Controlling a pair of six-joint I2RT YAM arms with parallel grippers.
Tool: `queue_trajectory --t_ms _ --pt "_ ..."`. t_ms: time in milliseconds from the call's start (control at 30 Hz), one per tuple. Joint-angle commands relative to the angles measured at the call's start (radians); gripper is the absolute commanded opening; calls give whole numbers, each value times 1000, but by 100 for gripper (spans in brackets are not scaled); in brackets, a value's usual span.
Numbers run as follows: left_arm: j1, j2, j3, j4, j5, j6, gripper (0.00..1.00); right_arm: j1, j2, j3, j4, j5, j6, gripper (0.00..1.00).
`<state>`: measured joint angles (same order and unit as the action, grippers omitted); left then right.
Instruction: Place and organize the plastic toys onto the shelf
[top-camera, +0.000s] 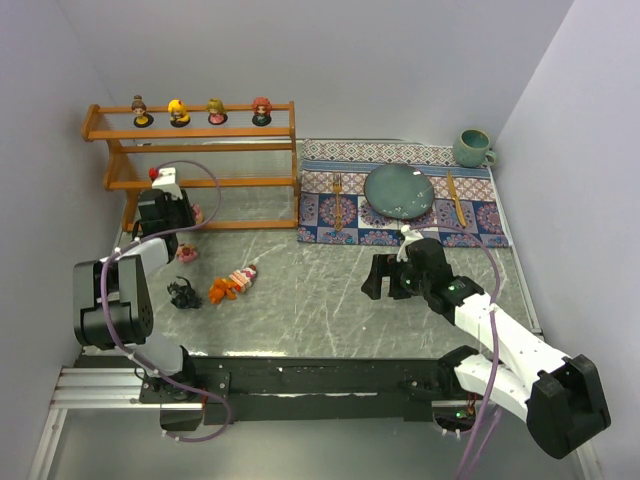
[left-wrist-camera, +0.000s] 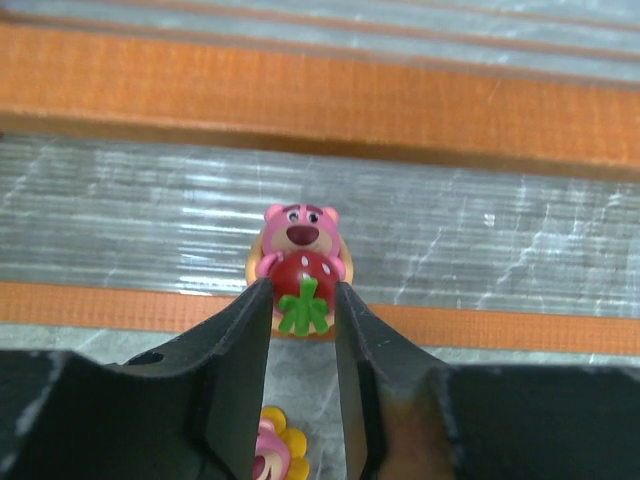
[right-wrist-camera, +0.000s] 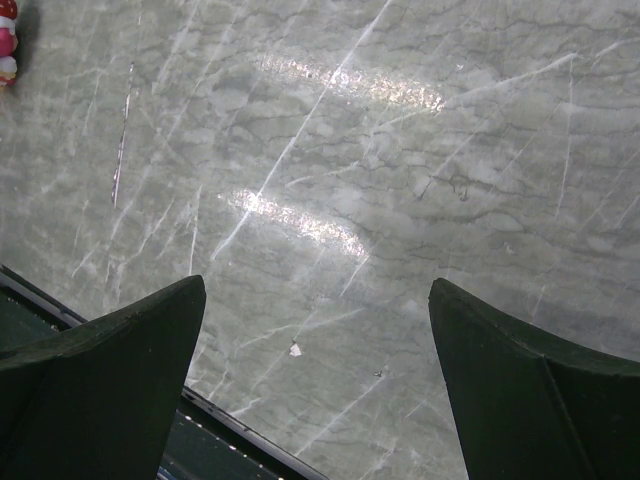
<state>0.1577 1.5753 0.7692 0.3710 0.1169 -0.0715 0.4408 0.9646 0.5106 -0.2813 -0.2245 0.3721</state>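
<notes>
The left gripper (left-wrist-camera: 300, 296) flanked the pink bear toy (left-wrist-camera: 302, 232) closely on a slat of the shelf (top-camera: 250, 182), at ten o'clock on the table (top-camera: 320, 300); whether it gripped the toy was unclear. The right gripper (right-wrist-camera: 318, 300), at four o'clock, gaped wide, holding nothing.

Shelf (top-camera: 200, 182) at 10 o'clock, four dolls (top-camera: 179, 112) in a row on top tier, bear figurine (left-wrist-camera: 300, 255) on lowest tier's front slat. Placemat (top-camera: 320, 212) at 1 o'clock, right of shelf: fork (top-camera: 338, 200), plate (top-camera: 399, 190), knife (top-camera: 455, 200) left to right. Mug (top-camera: 473, 148) behind its right end. Loose toys (top-camera: 225, 289) at 9 o'clock, before shelf.
</notes>
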Motion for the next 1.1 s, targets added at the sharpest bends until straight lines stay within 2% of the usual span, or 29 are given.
queue_trajectory --t_ms 0,167,267,400,633,800,933,1067 --pt "5 5 45 8 26 9 38 6 -1 40 27 14 -15 100" --pt "3 -20 22 11 21 3 45 7 -9 37 27 17 -15 100" --pt "3 -53 1 12 9 -16 57 6 -12 37 27 19 -15 100" --pt "3 -90 -16 -4 7 -39 58 6 -12 32 34 14 -12 100" --pt "3 -149 -64 -50 -52 -79 49 6 -32 23 33 24 -12 100" --pt "5 -132 -57 -95 -65 -106 38 7 -35 17 37 24 -13 100" --pt "3 -104 -41 -110 -62 -119 34 7 -32 16 39 25 -12 100" --pt "5 -51 -2 -148 -65 -137 26 6 -38 12 39 28 -13 100"
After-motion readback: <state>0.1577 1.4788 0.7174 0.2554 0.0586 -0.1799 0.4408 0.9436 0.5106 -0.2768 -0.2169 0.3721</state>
